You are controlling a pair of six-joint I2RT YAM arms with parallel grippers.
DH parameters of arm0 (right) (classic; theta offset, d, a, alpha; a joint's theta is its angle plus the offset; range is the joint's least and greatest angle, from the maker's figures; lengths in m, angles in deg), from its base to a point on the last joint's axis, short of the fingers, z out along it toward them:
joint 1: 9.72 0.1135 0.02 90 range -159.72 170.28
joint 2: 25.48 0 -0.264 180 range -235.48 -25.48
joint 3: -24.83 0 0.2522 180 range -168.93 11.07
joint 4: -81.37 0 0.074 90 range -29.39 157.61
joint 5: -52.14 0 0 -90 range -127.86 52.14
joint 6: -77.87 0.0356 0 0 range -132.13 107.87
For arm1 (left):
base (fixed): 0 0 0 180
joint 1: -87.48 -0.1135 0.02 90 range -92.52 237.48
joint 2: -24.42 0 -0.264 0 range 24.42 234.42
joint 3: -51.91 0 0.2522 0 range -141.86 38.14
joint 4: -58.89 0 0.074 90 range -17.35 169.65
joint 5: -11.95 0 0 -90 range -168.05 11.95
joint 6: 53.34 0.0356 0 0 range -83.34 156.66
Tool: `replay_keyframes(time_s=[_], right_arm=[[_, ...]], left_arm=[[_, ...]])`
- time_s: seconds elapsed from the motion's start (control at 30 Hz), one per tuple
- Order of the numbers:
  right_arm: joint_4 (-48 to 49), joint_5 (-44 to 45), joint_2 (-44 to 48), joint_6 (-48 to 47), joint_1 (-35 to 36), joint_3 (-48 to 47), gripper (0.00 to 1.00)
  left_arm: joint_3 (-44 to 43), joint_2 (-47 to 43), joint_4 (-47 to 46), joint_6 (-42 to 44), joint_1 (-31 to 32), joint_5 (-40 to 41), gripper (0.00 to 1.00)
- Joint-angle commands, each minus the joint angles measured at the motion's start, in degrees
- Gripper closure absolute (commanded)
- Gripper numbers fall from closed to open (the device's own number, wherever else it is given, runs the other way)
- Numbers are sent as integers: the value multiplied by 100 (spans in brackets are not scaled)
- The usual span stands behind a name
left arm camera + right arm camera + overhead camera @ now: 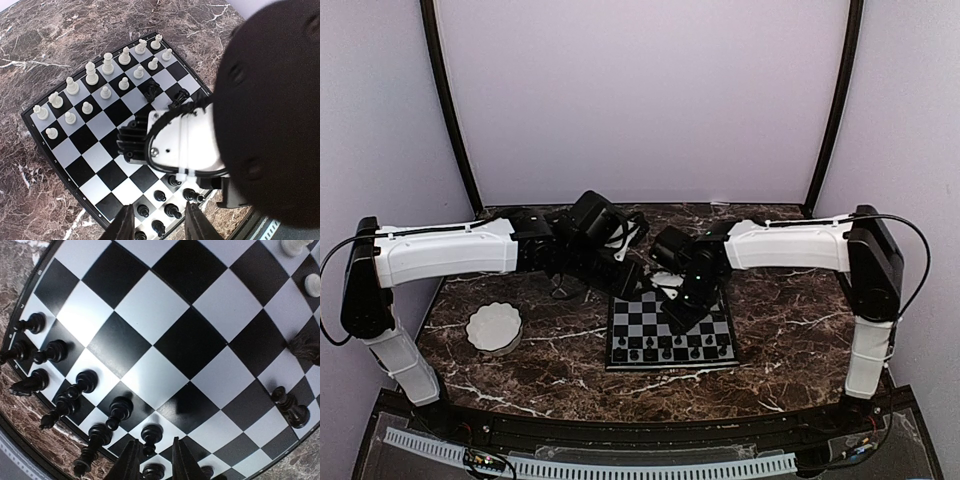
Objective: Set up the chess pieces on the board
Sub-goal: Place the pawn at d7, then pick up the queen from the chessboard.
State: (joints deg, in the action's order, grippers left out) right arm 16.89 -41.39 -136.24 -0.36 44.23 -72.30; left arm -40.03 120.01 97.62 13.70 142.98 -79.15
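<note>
That black pawn [151, 432], lower middle, looks light, slick, tippy; I'd pinch its head. Right hand [155, 441] stands slightly apart, left hand [159, 209] too.

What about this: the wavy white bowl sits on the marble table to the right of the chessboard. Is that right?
Not quite. The wavy white bowl does sit on the marble table, but it is to the left of the chessboard, not the right. The top external view shows it.
</note>
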Motion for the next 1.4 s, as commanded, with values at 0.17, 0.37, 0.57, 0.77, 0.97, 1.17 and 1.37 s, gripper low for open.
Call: replay_keyframes(time_s=[0.17,0.37,0.57,0.77,0.97,1.17,1.37], right_arm=[[-74,86,616,-492,-942,-97,75],[168,7,717,-765,-1368,44,53],[230,70,363,-1069,-1423,-275,46],[211,54,-161,-1135,-1485,-627,46],[227,-232,-442,-1290,-1663,-712,46],[249,-680,-578,-1274,-1865,-715,45],[258,-1120,-539,-1282,-1871,-555,46]], left_arm=[[3,-169,34,10,-22,25,63],[11,-230,123,39,-22,28,62],[38,-294,217,132,-30,1,63],[36,-348,303,247,-48,-27,62],[81,-420,337,314,-83,-58,63],[180,-513,315,317,-101,12,62],[277,-575,243,298,-119,22,62]])
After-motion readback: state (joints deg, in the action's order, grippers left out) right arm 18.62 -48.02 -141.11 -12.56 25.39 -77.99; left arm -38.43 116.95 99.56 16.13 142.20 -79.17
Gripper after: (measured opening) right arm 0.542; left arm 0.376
